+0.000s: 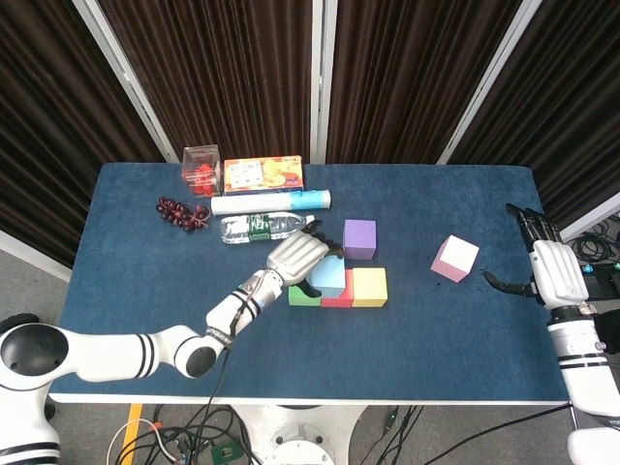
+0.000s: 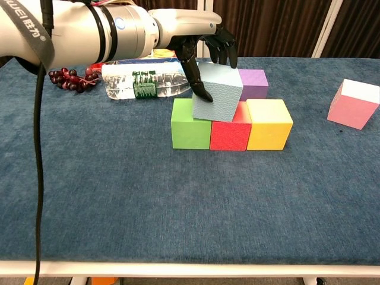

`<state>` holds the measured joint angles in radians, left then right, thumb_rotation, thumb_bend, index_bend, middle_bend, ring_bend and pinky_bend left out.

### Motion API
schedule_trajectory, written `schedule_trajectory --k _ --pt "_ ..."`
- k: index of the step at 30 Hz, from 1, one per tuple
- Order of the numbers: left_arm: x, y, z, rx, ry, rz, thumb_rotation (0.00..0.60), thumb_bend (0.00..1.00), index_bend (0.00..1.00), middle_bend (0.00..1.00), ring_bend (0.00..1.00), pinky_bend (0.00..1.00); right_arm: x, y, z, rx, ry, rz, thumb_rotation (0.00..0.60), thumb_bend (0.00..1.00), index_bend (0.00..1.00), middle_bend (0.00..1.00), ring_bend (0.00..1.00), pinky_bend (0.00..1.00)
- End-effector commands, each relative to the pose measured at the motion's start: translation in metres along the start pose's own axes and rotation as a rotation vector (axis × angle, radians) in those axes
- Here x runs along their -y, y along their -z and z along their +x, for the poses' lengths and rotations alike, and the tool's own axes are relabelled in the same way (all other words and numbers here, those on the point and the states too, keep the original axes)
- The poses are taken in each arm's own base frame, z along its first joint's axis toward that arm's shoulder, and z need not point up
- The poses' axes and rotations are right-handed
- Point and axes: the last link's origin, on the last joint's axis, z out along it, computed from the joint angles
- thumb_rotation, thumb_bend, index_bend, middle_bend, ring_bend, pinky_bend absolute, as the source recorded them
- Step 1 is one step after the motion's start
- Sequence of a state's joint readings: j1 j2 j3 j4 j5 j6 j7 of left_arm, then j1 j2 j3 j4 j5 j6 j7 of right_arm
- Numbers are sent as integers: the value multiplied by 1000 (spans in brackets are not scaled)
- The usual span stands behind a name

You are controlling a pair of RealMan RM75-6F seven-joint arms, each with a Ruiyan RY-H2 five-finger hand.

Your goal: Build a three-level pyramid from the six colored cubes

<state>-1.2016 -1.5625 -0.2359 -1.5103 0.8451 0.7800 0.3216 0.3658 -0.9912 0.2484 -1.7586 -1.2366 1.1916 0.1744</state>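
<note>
A green cube (image 2: 189, 124), a red cube (image 2: 230, 133) and a yellow cube (image 2: 269, 123) stand in a row on the blue table (image 2: 178, 202). My left hand (image 2: 199, 38) grips a light blue cube (image 2: 217, 92) that sits tilted across the green and red cubes; the same hand (image 1: 298, 254) and blue cube (image 1: 327, 279) show in the head view. A purple cube (image 2: 253, 83) stands just behind the row. A pink cube (image 2: 355, 104) lies far to the right. My right hand (image 1: 544, 262) hovers open beyond the pink cube (image 1: 454, 258), near the table's right edge.
At the back left lie a plastic water bottle (image 2: 142, 84), a bunch of dark grapes (image 2: 70, 78), a white tube (image 1: 272, 201), a snack box (image 1: 263, 174) and a small red-filled clear box (image 1: 201, 169). The table's front half is bare blue cloth.
</note>
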Motion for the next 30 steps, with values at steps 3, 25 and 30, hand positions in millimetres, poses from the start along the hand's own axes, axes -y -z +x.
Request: schedule_trajectory --k 3,25,30 --pt "0 1 -1 3 0 1 600 92 298 445 239 67 0 0 0 -2 -1 1 600 94 0 102 0 0" --pt "-6 1 -2 0 0 -7 600 91 185 220 181 67 -2 2 4 -11 -8 -4 600 101 0 102 0 0" --pt "-6 2 -2 -4 -3 -8 600 91 183 194 161 67 -2 3 3 -9 -10 -4 600 101 0 102 0 0"
